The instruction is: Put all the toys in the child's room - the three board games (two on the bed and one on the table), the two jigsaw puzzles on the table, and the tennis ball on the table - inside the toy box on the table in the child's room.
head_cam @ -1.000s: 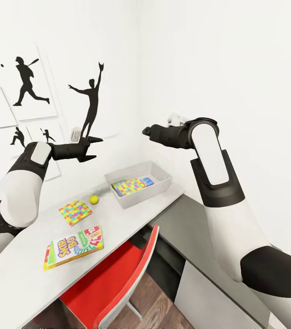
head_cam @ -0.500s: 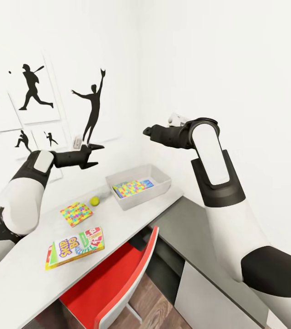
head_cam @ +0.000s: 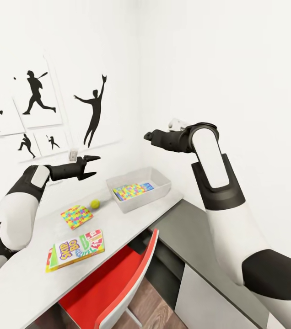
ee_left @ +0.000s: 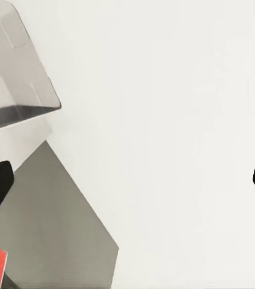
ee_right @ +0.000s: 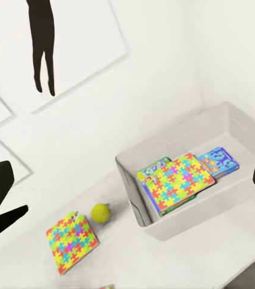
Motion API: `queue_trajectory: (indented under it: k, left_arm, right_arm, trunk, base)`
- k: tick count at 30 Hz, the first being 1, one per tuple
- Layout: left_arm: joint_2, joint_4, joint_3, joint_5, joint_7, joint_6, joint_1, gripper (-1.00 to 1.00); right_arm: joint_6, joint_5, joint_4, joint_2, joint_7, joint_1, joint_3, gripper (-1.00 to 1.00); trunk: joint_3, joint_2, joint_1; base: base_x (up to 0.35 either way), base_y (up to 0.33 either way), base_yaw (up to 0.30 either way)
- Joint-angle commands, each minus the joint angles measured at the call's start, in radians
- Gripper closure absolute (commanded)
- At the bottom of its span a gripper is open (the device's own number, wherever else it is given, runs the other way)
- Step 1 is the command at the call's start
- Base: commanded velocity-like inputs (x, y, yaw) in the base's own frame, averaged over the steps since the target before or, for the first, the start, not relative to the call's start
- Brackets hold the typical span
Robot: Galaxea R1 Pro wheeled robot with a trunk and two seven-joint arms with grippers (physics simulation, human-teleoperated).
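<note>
both grippers' fingers are spread and empty, left gripper above the tennis ball beside the toy box at the table's far end; a hasty descent could roll it off.

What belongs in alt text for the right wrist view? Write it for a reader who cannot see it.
A grey toy box on a white table holds a colourful jigsaw puzzle lying on other flat boxes. Outside it, on the table, lie a tennis ball and a second jigsaw puzzle; black silhouette posters hang on the wall.
</note>
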Motion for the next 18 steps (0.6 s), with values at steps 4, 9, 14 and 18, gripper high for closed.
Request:
queue_trajectory:
  k: [4,9,14,18]
  left_arm:
    - [0.037,0.001,-0.086,-0.01,-0.167,0.003,0.014,-1.0]
    - [0.1,0.001,-0.206,-0.01,-0.333,0.003,0.033,-1.0]
    - [0.145,0.001,-0.24,-0.009,-0.399,0.003,0.055,-1.0]
    - [0.166,-0.001,-0.252,-0.01,-0.455,0.003,0.077,-1.0]
  right_arm:
    - [0.005,-0.009,-0.001,-0.001,-0.008,0.019,-0.001,-1.0]
    - [0.007,-0.008,-0.002,-0.003,-0.006,0.035,-0.004,-1.0]
    - [0.01,-0.01,-0.007,-0.011,-0.005,0.038,-0.005,-1.0]
    - [0.011,-0.011,-0.008,-0.015,-0.004,0.039,-0.005,-1.0]
  trunk:
    - [0.004,-0.002,0.001]
    - [0.013,-0.002,0.001]
    - [0.021,-0.002,0.001]
    - [0.028,-0.002,0.001]
  base:
    - [0.0,0.0,0.0]
    - [0.0,0.0,0.0]
    - [0.0,0.0,0.0]
    - [0.0,0.0,0.0]
